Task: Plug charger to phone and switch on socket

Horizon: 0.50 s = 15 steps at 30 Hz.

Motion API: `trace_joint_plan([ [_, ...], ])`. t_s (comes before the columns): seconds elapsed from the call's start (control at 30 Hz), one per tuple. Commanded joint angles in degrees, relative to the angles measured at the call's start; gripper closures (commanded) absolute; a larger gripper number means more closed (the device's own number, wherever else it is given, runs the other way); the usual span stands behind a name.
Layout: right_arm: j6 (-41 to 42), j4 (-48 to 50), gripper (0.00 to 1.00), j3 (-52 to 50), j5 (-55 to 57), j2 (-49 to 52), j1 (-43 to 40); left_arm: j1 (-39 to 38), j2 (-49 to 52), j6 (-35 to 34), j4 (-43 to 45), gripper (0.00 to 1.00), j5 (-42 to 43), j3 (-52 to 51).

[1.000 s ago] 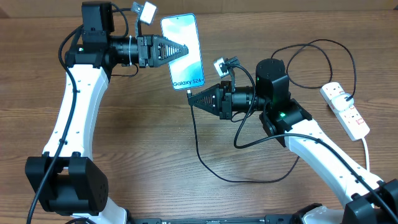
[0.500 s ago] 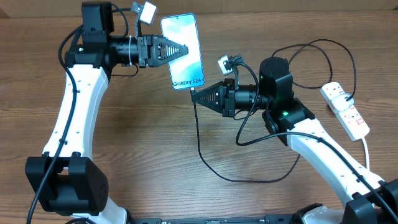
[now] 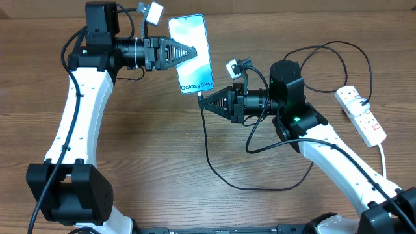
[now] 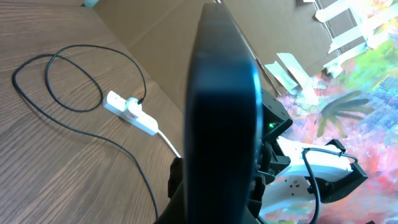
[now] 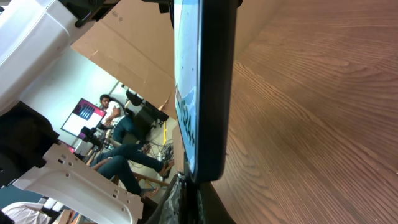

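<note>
Phone (image 3: 195,65) clamped in left fingers (image 3: 174,51), right fingers (image 3: 216,103) pinching charger (image 3: 207,146)

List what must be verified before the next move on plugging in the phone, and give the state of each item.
1. Left gripper shut on the phone: ok.
2. Right gripper shut on the plug end of the charger: ok.
3. Plug brought to the phone's lower edge: ok, it sits right at that edge in the overhead view.
4. Plug seated in the port: cannot tell, the fingers hide it in both wrist views.
5. Charger's far end at the power strip: ok, the cable reaches it and looks plugged in.
6. Power strip switch on: cannot tell, too small to read.
</note>
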Motion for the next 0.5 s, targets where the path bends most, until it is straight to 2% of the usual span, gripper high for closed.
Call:
trace_joint_plan([
  [0.0, 0.22, 0.48, 0.96, 0.55, 0.81, 0.07, 0.24, -0.13, -0.37, 1.05, 0.31, 0.96, 2.80, 0.02],
  [0.47, 0.24, 1.70, 0.96, 0.55, 1.05, 0.07, 0.24, -0.13, -0.37, 1.05, 0.31, 0.95, 2.78, 0.02],
])
